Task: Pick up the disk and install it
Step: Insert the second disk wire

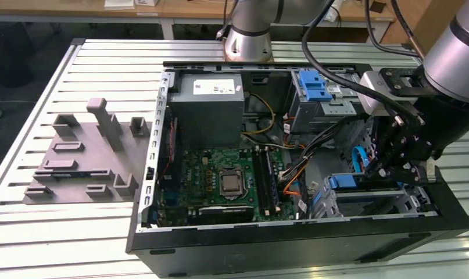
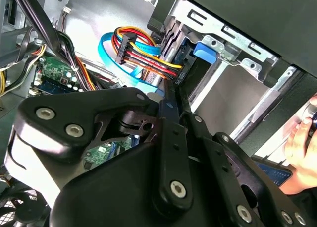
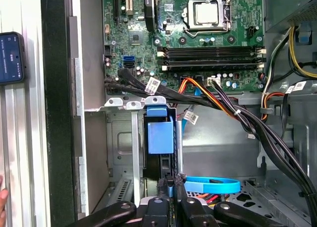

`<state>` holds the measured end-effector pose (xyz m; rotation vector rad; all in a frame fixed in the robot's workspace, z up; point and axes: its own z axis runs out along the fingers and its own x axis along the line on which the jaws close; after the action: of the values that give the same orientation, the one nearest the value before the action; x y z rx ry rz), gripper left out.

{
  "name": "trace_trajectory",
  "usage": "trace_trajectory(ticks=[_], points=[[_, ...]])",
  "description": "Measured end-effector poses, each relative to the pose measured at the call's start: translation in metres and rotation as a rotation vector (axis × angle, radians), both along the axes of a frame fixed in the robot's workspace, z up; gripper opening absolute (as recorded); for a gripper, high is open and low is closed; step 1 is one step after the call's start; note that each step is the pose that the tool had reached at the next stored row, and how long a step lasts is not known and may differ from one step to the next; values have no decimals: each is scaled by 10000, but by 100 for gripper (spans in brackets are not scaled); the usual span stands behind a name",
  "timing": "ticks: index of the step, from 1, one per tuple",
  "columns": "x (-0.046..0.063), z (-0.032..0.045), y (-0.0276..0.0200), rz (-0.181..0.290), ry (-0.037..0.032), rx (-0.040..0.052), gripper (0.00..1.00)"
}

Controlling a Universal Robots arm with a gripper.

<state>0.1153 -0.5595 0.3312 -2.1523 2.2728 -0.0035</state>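
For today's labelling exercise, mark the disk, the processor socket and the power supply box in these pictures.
disk (image 3: 161, 133): first wrist view, on its bright blue plastic frame.
processor socket (image 3: 208, 13): first wrist view, on the silver centre plate.
power supply box (image 1: 211, 110): exterior view, on its grey top face below the white sticker.

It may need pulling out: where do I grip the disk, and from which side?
Take the disk by its exposed blue-framed edge, pinching across the thin width, from the case's open side, where the gripper is. It stands on edge in the bay, whose walls cover its faces.
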Motion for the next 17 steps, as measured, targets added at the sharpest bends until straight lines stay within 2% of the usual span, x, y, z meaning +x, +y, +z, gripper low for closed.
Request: trace_trajectory(ticks=[5,7,9,12,13,14,17], points=[[0,-1,0,-1,0,3,17],[0,-4,0,-1,0,8,29],[0,-1,0,-1,0,5,29],[0,5,0,-1,0,2,46],[0,15,0,-1,0,2,46],[0,26,0,-1,0,5,53],[-1,88,0,-1,7,5,53]])
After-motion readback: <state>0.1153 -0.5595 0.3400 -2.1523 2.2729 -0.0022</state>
